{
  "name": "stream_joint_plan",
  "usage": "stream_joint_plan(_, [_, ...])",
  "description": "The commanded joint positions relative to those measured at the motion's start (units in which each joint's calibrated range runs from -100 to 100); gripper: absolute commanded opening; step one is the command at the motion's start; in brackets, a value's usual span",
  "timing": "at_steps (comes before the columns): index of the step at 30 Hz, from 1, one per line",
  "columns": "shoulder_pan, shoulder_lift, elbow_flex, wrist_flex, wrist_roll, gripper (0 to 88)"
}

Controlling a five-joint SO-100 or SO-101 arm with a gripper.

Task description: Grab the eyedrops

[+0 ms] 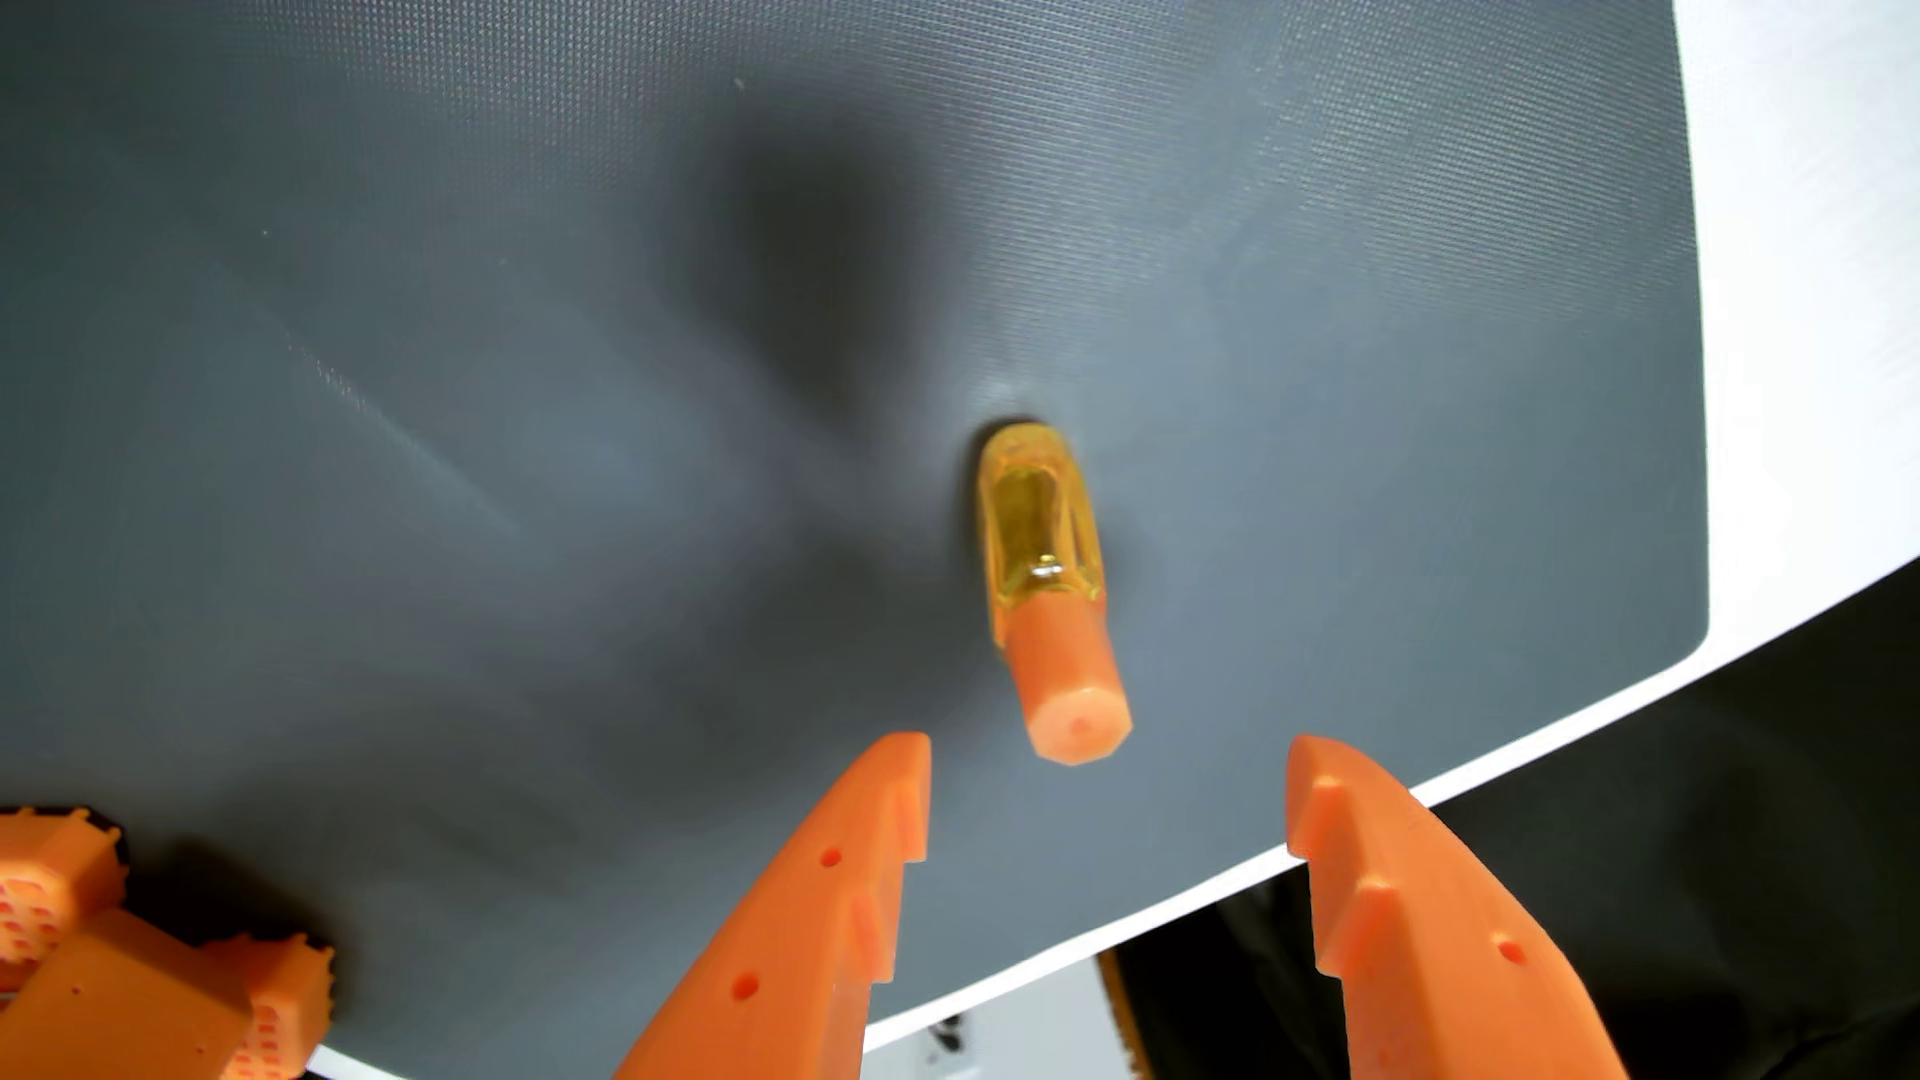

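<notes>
dark grey textured rubber mat with a rounded corner [416, 415] covering most of the wrist view | white smooth surface [1808, 312] showing past the mat's right and lower edges | black area [1714, 831] beyond the white edge, lower right | soft shadow patches on the mat, faint glare streaks at left

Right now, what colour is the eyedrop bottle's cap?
Orange cap on a clear yellow bottle; wrist view shows it.

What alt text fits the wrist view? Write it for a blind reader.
A small amber-yellow translucent eyedrop bottle with an orange cap stands on a dark grey textured mat, just beyond the open orange two-finger gripper, whose tips flank the cap without touching it. An orange plastic arm part sits lower left.
</notes>
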Motion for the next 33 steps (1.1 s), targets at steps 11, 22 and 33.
stream_joint_plan(11, [-0.05, 5.04, 1.02, -3.01, 0.15, 20.4])
stream_joint_plan(22, [-0.21, 8.52, 1.02, -4.56, 0.15, 20.4])
stream_joint_plan(33, [-0.3, 10.48, 0.93, -4.56, -0.17, 20.3])
